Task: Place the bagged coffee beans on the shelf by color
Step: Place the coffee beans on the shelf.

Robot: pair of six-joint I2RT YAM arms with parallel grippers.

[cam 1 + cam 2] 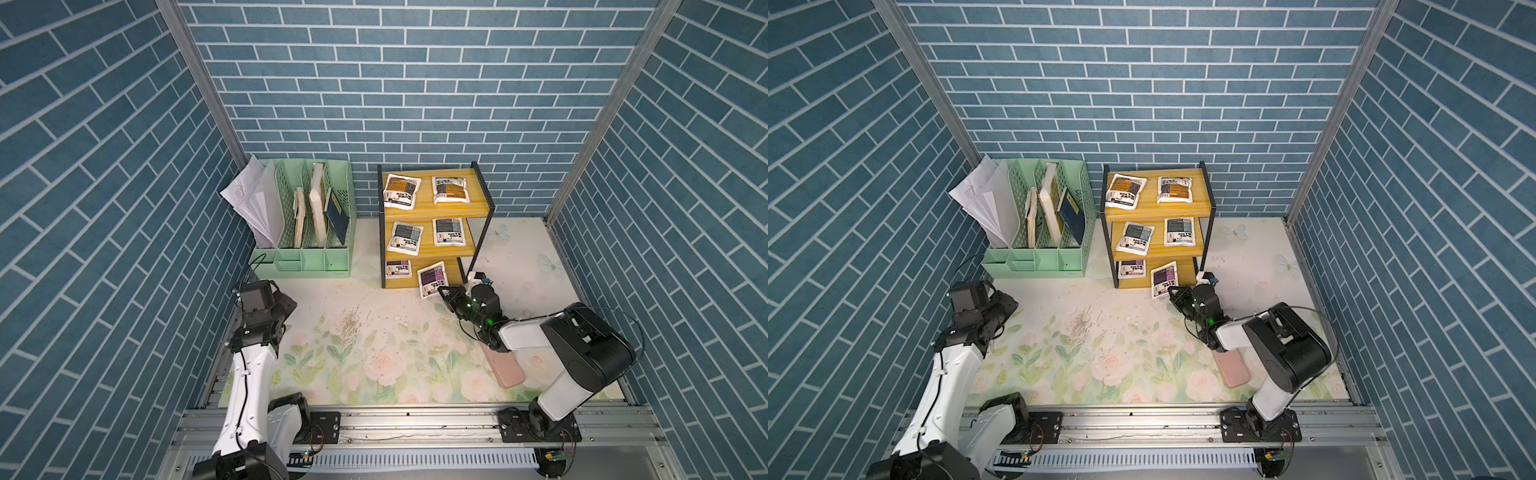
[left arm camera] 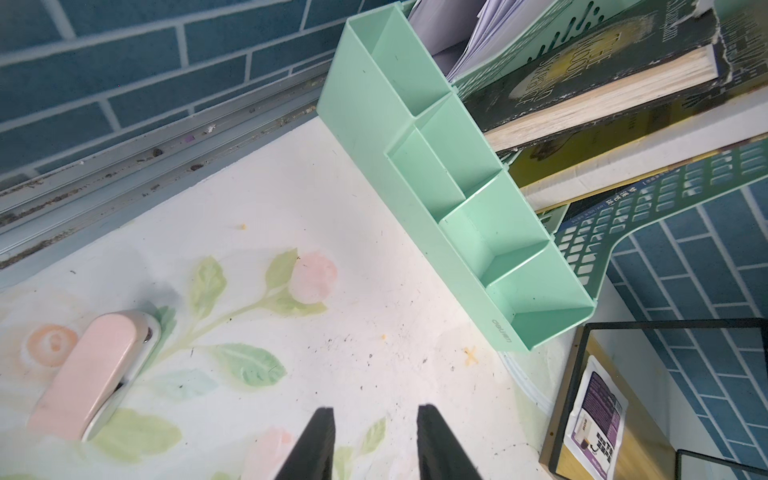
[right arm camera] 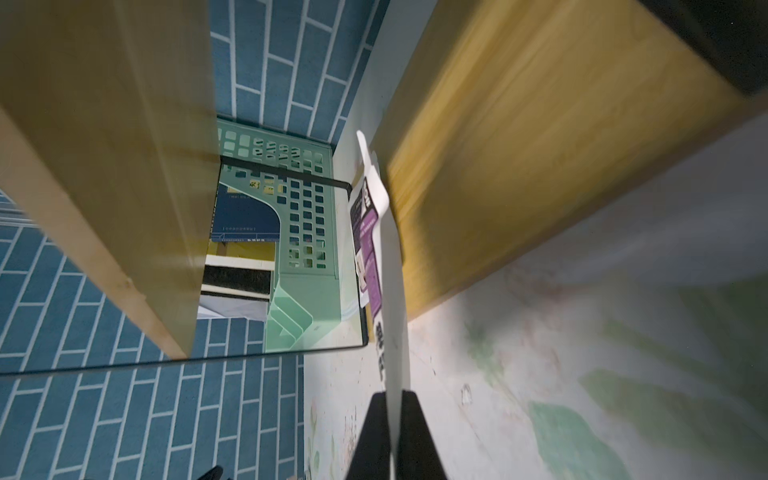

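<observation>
Lengthwise, purple pouch [image 1: 432, 281] points at shelf [image 1: 478, 196]; right hand [image 1: 441, 292] pinching.

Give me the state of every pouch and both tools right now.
orange-brown pouches: flat on the top tier
blue-grey pouches: flat on the middle tier
shelved purple pouch: flat on the bottom tier
held purple pouch: tilted, at the bottom tier's front edge
right tool: shut on held purple pouch
left tool: open, empty
</observation>
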